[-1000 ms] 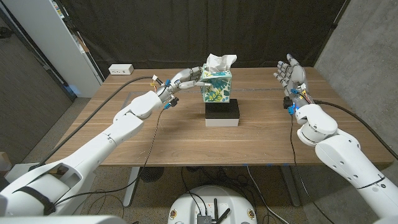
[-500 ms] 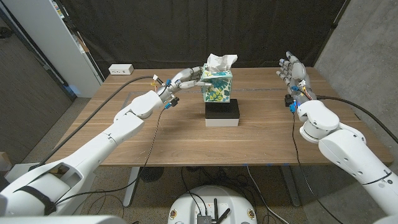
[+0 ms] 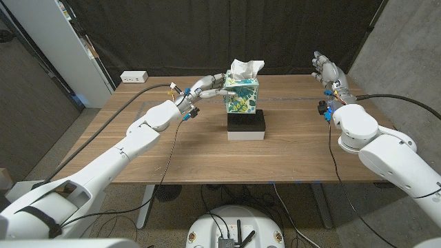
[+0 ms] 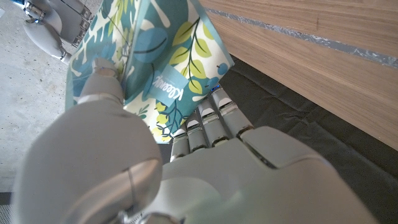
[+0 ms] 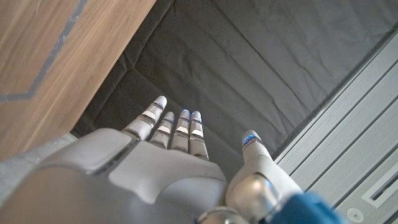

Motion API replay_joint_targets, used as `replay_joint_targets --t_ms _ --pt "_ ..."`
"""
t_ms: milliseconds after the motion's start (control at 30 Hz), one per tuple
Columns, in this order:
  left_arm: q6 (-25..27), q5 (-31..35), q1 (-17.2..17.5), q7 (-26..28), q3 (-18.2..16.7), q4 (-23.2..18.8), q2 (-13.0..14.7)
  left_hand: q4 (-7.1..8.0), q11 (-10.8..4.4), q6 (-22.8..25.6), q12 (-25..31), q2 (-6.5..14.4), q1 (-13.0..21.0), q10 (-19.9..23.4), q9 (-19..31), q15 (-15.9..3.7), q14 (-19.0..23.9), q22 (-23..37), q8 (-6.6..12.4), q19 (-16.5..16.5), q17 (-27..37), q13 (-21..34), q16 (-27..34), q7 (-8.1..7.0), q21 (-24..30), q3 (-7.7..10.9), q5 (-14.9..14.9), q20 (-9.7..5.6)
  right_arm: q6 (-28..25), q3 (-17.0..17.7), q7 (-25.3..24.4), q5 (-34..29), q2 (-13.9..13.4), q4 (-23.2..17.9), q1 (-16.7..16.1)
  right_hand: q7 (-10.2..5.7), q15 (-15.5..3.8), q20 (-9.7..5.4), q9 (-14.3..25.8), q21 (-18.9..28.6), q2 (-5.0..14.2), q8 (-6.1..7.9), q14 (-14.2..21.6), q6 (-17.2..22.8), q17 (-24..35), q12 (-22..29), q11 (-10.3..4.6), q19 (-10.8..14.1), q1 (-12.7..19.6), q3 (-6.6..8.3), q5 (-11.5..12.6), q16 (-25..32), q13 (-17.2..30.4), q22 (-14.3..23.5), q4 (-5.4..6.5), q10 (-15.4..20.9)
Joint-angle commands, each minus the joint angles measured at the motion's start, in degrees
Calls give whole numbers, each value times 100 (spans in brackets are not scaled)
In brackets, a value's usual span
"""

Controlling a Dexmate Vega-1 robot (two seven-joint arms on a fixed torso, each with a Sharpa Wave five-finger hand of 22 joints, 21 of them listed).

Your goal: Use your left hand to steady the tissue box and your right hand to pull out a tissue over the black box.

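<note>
Head cam looks down over the whole wooden table [image 3: 207, 148], left wrist cam sits right up against the tissue box [image 4: 161, 68] it shares with it, and right wrist cam faces the black curtain [image 5: 236, 68].

Wooden desk [image 3: 207, 148], rectangular. Black box [image 3: 247, 127] with white base sits at centre. White power strip [image 3: 134, 77] lies at far left corner. Cables trail across both sides.
</note>
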Motion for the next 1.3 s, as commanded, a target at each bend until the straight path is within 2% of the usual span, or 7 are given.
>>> replay_joint_targets --t_ms 33,233,367,533,667,933,1300 --pt "58 17 61 50 -16 -91 33 -12 20 84 -21 37 -12 30 11 -582 51 16 11 17 19 14 -14 24 -24 38 24 -11 -713 -469 67 -1077 -747 -390 395 -69 -81 -46 14 -4 260 -24 12 22 6 -22 -65 9 46 47 27 4 16 29 -9 4" --pt "51 17 69 54 -22 -96 38 -8 20 78 -23 41 -25 27 8 -581 51 16 6 15 20 14 -14 21 -26 45 24 -13 -667 -829 175 -1862 -988 -376 543 -207 -154 -53 15 -9 228 7 58 99 -21 8 -149 -1 116 77 33 8 14 27 -65 83" --pt "49 4 69 44 -20 -90 32 -12 11 91 -19 30 -29 37 7 -595 61 16 11 19 18 15 -11 16 -25 44 22 -23 -870 -1165 223 -2506 -1116 -442 699 -220 -186 -34 16 -7 168 33 116 177 -37 29 -180 6 133 66 29 21 14 25 -102 149" --pt "44 11 63 40 -14 -75 28 -16 17 84 -17 30 -29 43 5 -593 62 16 7 17 17 15 -12 10 -26 53 23 -26 -991 -1460 300 -3149 -1163 -469 811 -281 -226 -28 19 16 118 79 211 341 -63 66 -181 74 158 56 34 41 15 25 -154 284" --pt "42 9 62 36 -14 -71 28 -20 24 93 -21 27 -28 34 3 -594 62 16 8 16 16 16 -13 18 -27 60 24 -28 -777 -1520 332 -3501 -1161 -398 783 -303 -267 -97 21 58 99 104 319 461 -70 90 -185 205 145 37 35 77 16 27 -166 388" --pt "37 -11 79 41 -29 -73 36 -20 -4 87 -23 29 -36 32 1 -593 69 16 4 13 15 16 -11 19 -29 72 24 -28 -827 -1656 491 -4114 -1004 -350 824 -320 -285 -81 23 71 91 136 412 632 -57 128 -211 289 58 -10 30 114 18 26 -122 559" --pt "1 -10 62 35 -28 -29 22 -25 13 85 -22 21 -44 37 -3 -597 65 16 0 13 13 18 -15 17 -30 87 23 -29 -674 -1540 680 -4362 -751 -299 727 -366 -316 -97 24 72 144 110 462 632 -69 112 -215 330 89 19 47 123 19 25 -140 573"
